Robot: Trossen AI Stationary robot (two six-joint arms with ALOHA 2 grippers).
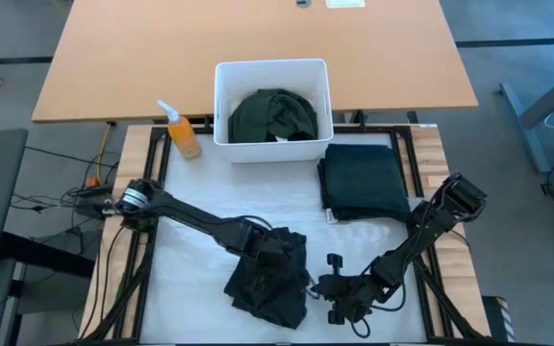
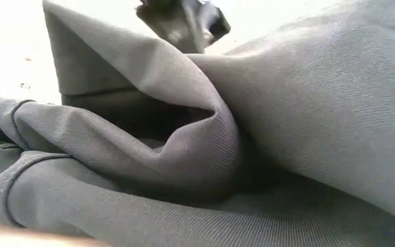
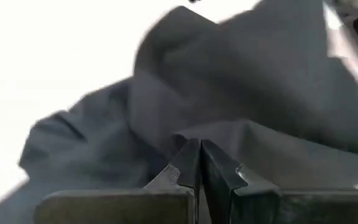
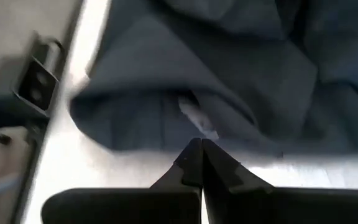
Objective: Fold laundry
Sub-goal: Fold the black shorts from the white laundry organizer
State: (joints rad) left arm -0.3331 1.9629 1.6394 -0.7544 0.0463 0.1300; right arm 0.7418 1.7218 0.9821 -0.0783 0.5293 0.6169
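A crumpled black garment (image 1: 267, 279) lies on the white table top near the near edge. It fills the low view (image 2: 252, 137). My left gripper (image 1: 279, 248) is above the garment, shut and empty. My right gripper (image 1: 323, 286) is low at the garment's right edge and shut (image 4: 201, 144). Its tips point at the hem beside a white label (image 4: 197, 118). A folded dark green garment (image 1: 364, 183) lies flat to the right of centre. Another dark green garment (image 1: 275, 113) sits bunched in the white bin (image 1: 221, 106). My left gripper holds nothing between its two fingertips above the black garment, coming from the table's left and slanting down. The cloth lies on the table. My right gripper's shut tips stand at the garment's hem (image 4: 166, 140); whether they touch it, I cannot tell.
An orange spray bottle (image 1: 183, 133) stands left of the bin. Behind the bin is a wooden table (image 1: 258, 38). Bare white table top (image 1: 190, 259) lies left of the black garment. Black frame rails (image 1: 152, 183) run along both sides.
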